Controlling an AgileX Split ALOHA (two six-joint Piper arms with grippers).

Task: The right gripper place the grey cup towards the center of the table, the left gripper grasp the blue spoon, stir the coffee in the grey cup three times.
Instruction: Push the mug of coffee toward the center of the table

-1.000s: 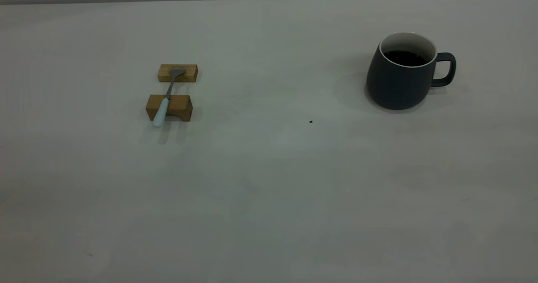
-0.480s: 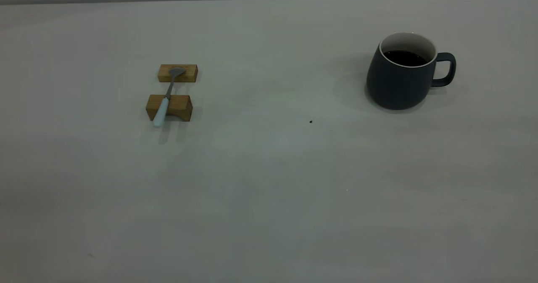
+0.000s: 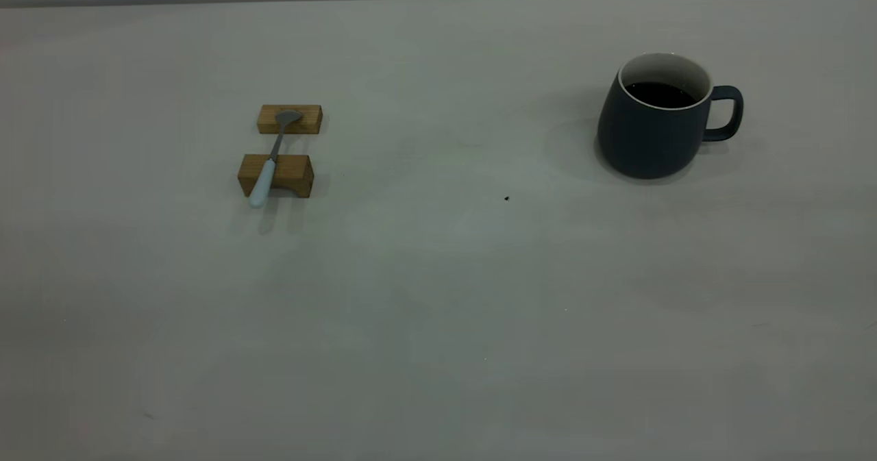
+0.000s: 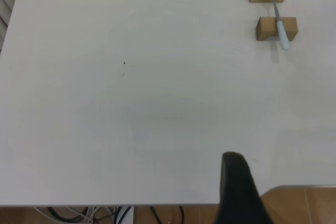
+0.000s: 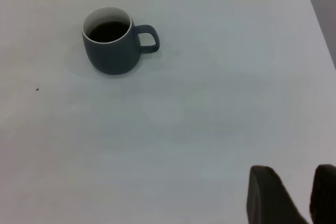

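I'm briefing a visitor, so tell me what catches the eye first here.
The grey cup stands at the table's far right, upright, with dark coffee inside and its handle pointing outward. At the left, the blue spoon lies bridged across two wooden blocks.

One cup (image 3: pixel 651 129) stands on the counter (image 3: pixel 438 296), and it has one loop handle (image 3: pixel 727 113) and one pool of coffee (image 3: pixel 659 94) inside. Well apart from the cup lies one spoon (image 3: pixel 268 163), resting across two wooden blocks (image 3: pixel 276 175), one under its bowl and one under its blue grip. Between the cup and the blocks sits one tiny dark speck (image 3: pixel 506 198); a second, fainter speck may lie just beside it in the left wrist view, though that is hard to make out. One counter carries all of it.
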